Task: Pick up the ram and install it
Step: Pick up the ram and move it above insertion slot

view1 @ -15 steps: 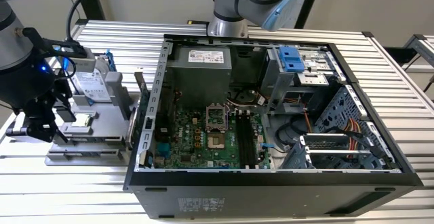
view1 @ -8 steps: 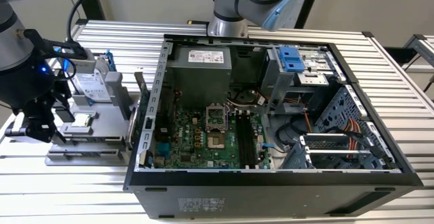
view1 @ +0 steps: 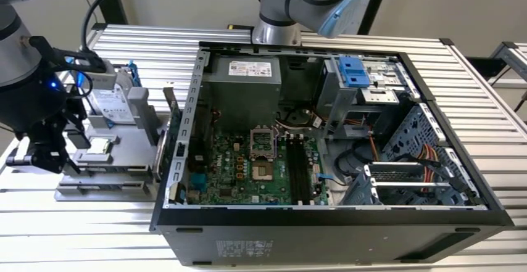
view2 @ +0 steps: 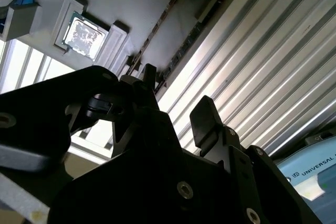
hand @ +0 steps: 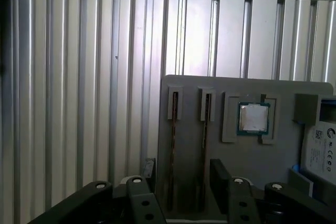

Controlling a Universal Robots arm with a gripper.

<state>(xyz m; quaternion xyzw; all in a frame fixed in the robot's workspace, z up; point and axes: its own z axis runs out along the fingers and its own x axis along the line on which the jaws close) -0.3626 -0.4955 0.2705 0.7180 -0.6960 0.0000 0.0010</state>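
My pincer [hand: 184, 176] hangs with its fingers apart and empty above a grey holder plate [hand: 252, 161]. The plate lies on the ribbed metal table [hand: 79, 77], to the exterior view's left of the open computer case [view1: 329, 241]. The ram [hand: 174, 150] stands on its long edge in a narrow slot of the plate, with a second stick [hand: 206, 145] in the slot just beside it. In the first wrist view both fall within the gap between my fingers. I cannot tell which one I am centred on. A square CPU [hand: 253, 117] sits in a pocket near them. I judge the ram light, thin, stiff and fragile. The safest hold looks to be across its flat faces, mid-length at the exposed edge.
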